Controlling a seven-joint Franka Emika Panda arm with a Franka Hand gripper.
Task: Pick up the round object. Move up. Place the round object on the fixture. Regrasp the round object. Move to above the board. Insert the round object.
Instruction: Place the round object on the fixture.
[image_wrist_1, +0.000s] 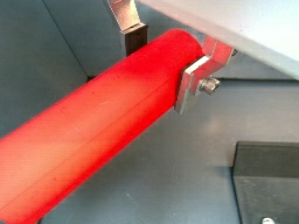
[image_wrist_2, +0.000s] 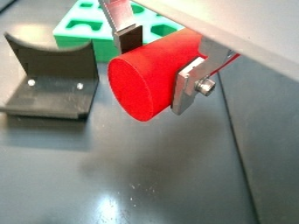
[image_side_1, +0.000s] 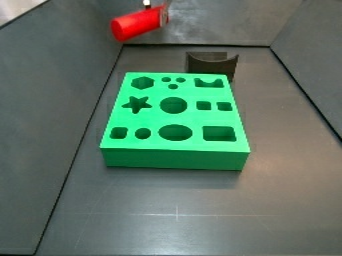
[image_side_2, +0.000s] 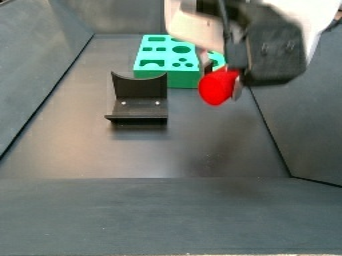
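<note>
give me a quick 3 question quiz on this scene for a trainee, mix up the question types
1. True or false: the red peg rests in the fixture.
2. Multiple choice: where is the hand? A) open, above the green board B) shut on the peg, off the floor C) open, on the floor
3. In a side view, name one cut-out shape visible in the board.

Key: 1 false, the hand holds the peg in the air. 2 B. 3 star (also circles, squares, oval, hexagon).
</note>
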